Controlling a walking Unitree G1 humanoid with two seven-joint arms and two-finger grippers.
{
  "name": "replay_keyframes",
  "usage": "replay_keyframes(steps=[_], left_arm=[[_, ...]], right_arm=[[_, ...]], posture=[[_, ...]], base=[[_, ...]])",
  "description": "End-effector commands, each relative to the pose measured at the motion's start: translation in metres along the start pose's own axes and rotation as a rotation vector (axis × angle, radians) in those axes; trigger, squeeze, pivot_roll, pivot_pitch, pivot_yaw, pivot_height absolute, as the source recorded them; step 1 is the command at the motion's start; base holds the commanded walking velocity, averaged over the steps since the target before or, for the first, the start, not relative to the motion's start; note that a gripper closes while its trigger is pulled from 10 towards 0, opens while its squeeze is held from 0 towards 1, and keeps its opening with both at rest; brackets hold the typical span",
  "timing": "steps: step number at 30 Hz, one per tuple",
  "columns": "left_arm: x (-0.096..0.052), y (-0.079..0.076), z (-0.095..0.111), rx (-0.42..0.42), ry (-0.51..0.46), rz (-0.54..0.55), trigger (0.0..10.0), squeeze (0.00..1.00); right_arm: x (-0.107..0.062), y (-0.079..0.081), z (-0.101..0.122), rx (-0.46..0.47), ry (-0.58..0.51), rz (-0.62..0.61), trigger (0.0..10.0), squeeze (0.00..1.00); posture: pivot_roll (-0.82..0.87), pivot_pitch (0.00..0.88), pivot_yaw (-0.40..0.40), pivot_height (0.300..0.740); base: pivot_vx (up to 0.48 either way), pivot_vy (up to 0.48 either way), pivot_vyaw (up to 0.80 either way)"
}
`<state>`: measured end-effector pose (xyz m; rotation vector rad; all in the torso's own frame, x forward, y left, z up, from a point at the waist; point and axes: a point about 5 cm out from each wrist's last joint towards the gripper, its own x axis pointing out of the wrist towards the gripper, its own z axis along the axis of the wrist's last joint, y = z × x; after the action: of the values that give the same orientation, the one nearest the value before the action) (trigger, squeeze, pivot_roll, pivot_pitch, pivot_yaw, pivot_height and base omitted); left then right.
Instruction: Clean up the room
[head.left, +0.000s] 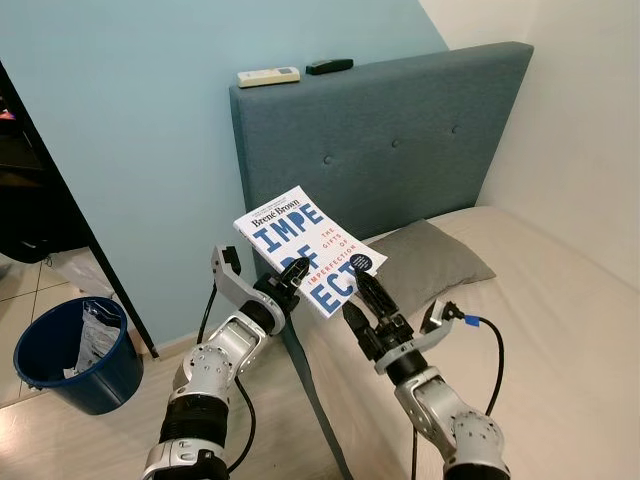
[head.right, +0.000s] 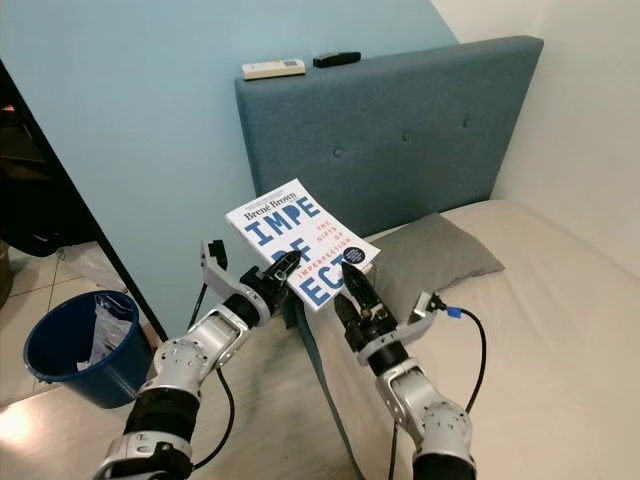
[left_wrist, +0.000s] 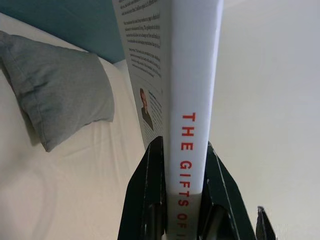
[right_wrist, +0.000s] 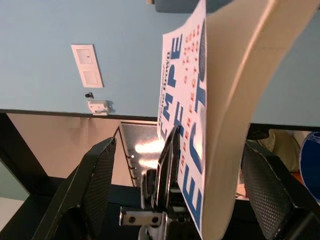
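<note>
The book (head.left: 309, 250) is held up in front of the headboard (head.left: 400, 140), clamped by the left gripper (head.left: 290, 275). The right gripper (head.left: 362, 295) is at the book's lower edge w/ fingers spread apart.

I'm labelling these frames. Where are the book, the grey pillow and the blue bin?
book (head.left: 300, 240): left eye view, on its white front cover.
grey pillow (head.left: 435, 262): left eye view, middle of its top face.
blue bin (head.left: 95, 385): left eye view, on its outer wall.

pillow (head.left: 430, 258) on bed (head.left: 560, 330) (bin (head.left: 72, 352) left)
</note>
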<state>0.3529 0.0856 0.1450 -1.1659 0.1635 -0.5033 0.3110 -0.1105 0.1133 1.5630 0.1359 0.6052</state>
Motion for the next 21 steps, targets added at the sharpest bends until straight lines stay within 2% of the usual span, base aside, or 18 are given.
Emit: replay_keyframes(steps=[1,11,12,13,16,17,21], left_arm=[[0.001,-0.006,-0.009,-0.039,0.000,-0.044,10.0,0.00],[-0.001,-0.005,-0.007,-0.047,-0.001,-0.040,10.0,0.00],[-0.001,-0.005,-0.007,-0.050,-0.002,-0.039,10.0,0.00],[-0.001,-0.005,-0.007,-0.051,-0.002,-0.038,10.0,0.00],[-0.002,-0.004,-0.007,-0.052,-0.001,-0.038,10.0,0.00],[-0.001,-0.005,-0.008,-0.052,0.003,-0.040,10.0,0.00],[-0.001,-0.005,-0.009,-0.048,0.015,-0.043,10.0,0.00]], right_arm=[[0.004,-0.004,-0.006,0.014,-0.006,-0.017,10.0,0.00],[0.003,-0.011,0.006,0.012,-0.089,-0.062,10.0,0.00],[0.002,-0.012,0.008,0.018,-0.102,-0.065,7.3,0.00],[0.002,-0.012,0.009,0.023,-0.111,-0.064,1.3,0.00],[0.001,-0.012,0.009,0.027,-0.117,-0.062,1.3,0.00],[0.001,-0.012,0.008,0.030,-0.113,-0.059,0.0,0.00],[0.002,-0.012,0.006,0.030,-0.103,-0.052,0.0,0.00]], posture=[[0.03,0.099,0.043,0.740],[0.03,0.103,0.045,0.740],[0.03,0.104,0.047,0.740],[0.03,0.104,0.047,0.740],[0.02,0.105,0.050,0.740],[0.02,0.105,0.050,0.740],[0.03,0.105,0.051,0.740]], base=[[0.000,0.000,0.00],[0.000,0.000,0.00],[0.000,0.000,0.00],[0.000,0.000,0.00],[0.000,0.000,0.00],[0.000,0.000,0.00],[0.000,0.000,0.00]])
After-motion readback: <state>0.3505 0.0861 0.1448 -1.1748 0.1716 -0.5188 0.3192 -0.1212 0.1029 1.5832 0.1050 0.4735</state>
